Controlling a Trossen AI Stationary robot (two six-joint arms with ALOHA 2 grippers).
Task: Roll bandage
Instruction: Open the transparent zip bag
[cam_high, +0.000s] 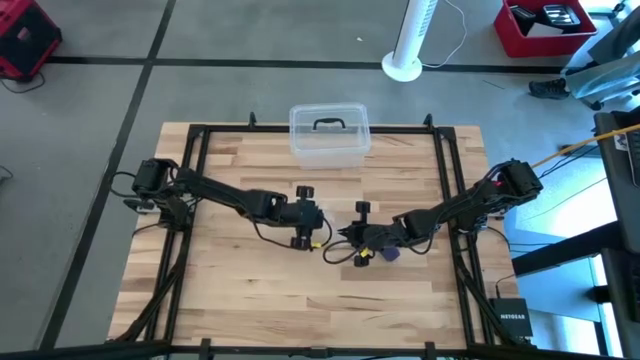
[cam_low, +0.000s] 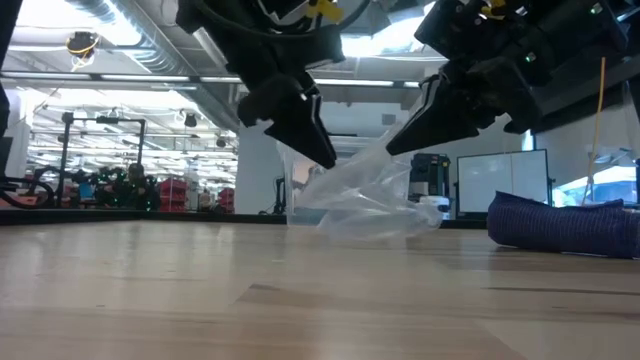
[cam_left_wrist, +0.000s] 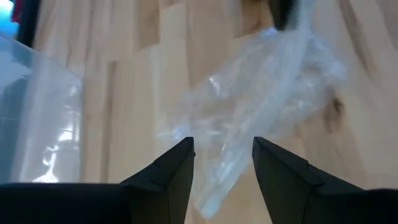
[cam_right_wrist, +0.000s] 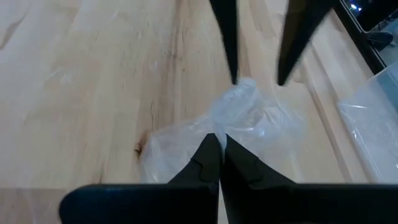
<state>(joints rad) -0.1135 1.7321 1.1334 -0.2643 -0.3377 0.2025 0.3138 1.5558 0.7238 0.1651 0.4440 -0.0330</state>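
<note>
Here, the bandage (cam_low: 565, 224) is seen as a dark blue-purple, soft, ribbed fabric bundle lying on the wooden table (cam_high: 250, 300), just beside the right gripper (cam_high: 345, 237). That gripper is clamped on a clear plastic bag (cam_low: 365, 200). The left gripper (cam_high: 322, 228) is spread apart, fingers straddling the bag.

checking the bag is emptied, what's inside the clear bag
Nothing shows through the bag, pinched by the right tool; its folds could hide something. The bandage lies outside on the table.
</note>
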